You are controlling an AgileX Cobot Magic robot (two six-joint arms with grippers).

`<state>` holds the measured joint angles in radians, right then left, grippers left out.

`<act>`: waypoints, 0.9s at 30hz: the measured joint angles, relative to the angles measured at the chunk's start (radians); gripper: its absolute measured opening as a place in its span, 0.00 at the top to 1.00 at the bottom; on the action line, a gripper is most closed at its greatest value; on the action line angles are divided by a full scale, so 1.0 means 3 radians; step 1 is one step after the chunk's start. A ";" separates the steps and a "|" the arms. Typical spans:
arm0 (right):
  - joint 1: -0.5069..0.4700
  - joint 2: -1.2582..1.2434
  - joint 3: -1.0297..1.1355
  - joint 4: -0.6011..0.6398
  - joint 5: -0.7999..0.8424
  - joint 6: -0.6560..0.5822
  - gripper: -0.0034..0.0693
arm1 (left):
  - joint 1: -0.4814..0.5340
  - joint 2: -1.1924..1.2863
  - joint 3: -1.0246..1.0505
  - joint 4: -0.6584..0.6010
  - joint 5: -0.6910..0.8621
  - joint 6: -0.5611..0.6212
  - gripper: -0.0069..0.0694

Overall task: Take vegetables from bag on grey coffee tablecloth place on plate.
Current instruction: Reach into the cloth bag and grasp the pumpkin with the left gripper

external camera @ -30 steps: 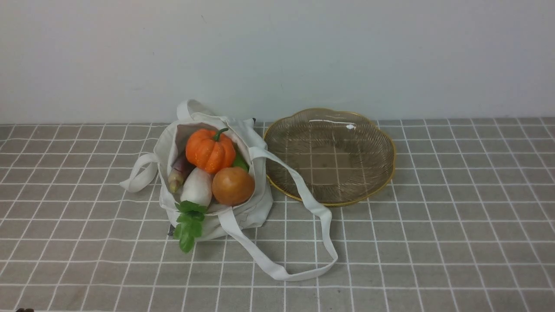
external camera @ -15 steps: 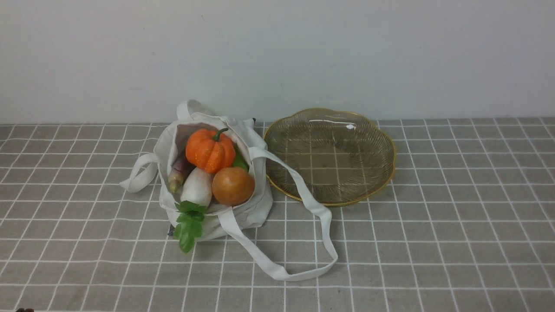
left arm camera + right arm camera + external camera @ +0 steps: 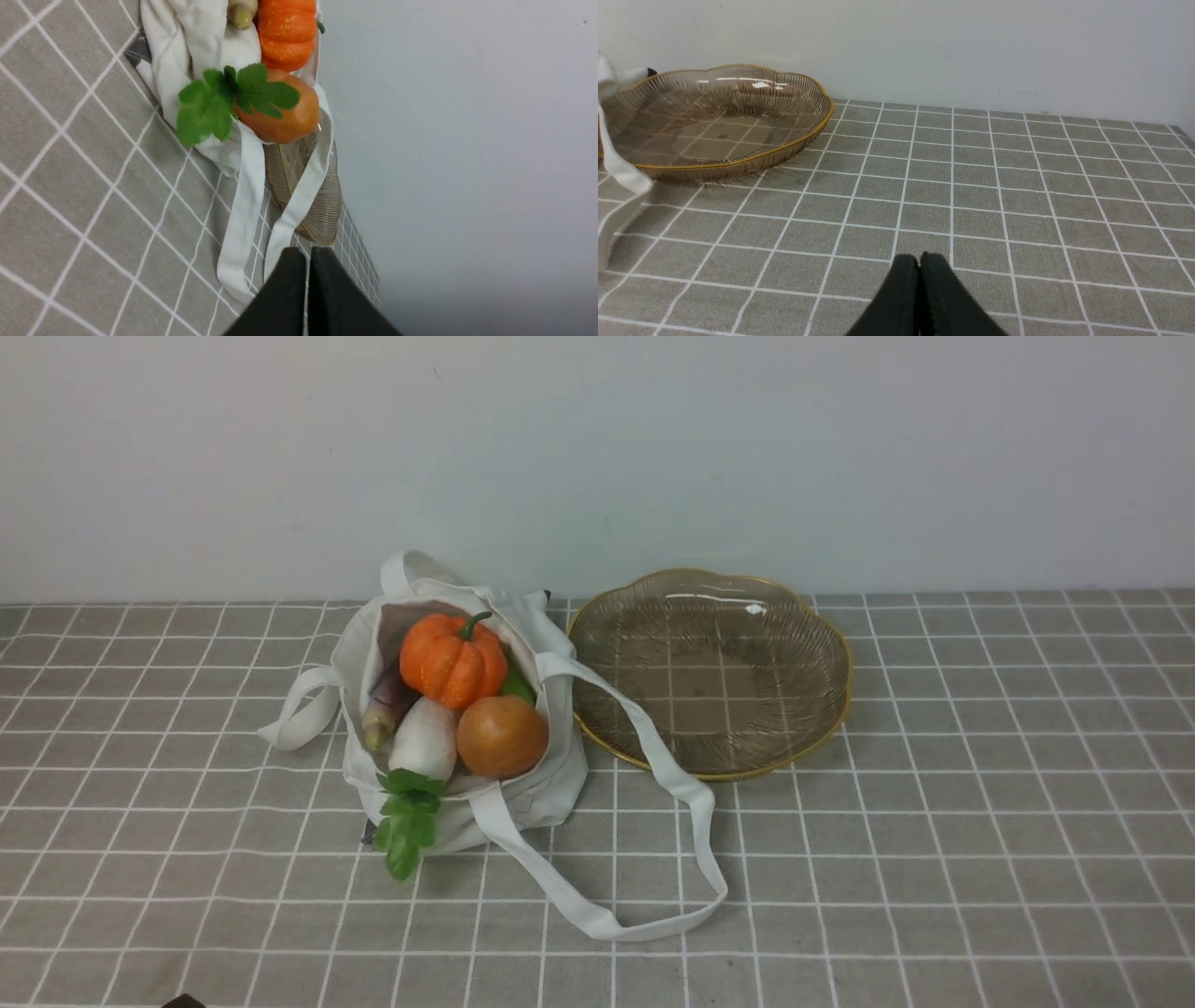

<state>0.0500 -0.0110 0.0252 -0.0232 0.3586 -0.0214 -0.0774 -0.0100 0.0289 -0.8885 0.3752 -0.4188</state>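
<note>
**Work area.** The bag (image 3: pixel 553 786) lies on the tablecloth (image 3: pixel 934 821), left of centre in the front view, with its mouth open toward the camera. The plate (image 3: pixel 805 649) stands just to the right of the bag, close to the wall (image 3: pixel 747 448).

**Contents of the bag.**
- The pumpkin (image 3: pixel 453 660) sits at the rear.
- The tomato (image 3: pixel 501 736) sits at the front right.
- The radish (image 3: pixel 425 739) touches the tomato on its left, and its green leaves hang over the bag's front edge.
- The eggplant (image 3: pixel 383 707) lies along the left wall.
- The gourd (image 3: pixel 517 687) shows only as a green sliver between pumpkin and tomato.

One strap (image 3: pixel 597 917) loops forward across the cloth, passing the plate's near left rim.

**End effectors.** The left gripper (image 3: pixel 307 254) is closed, fingers tip to tip, and faces the bag. The right gripper (image 3: pixel 919 259) is likewise closed and sits low over the cloth, apart from the plate.
</note>
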 joint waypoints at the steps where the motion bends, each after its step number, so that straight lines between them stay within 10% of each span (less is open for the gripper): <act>1: 0.0000 0.0000 0.0000 0.0000 0.0000 -0.0008 0.97 | 0.0000 0.0000 0.0000 -0.0077 -0.0003 0.0065 0.92; 11: 0.0000 0.0000 0.0000 0.0000 0.0003 -0.0011 0.97 | 0.0000 0.0609 -0.1172 -0.0108 0.0736 0.1196 0.92; 19: 0.0000 0.0000 0.0000 0.0000 0.0003 -0.0011 0.97 | 0.0000 0.2634 -0.2470 0.1262 0.2194 0.1458 0.92; 27: 0.0000 0.0000 0.0000 0.0000 0.0003 -0.0011 0.97 | 0.0000 0.4118 -0.3449 0.1635 0.2319 0.1619 0.92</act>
<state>0.0500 -0.0110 0.0252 -0.0232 0.3597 -0.0248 -0.0774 1.2253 -1.0058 -0.3981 1.0710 0.0668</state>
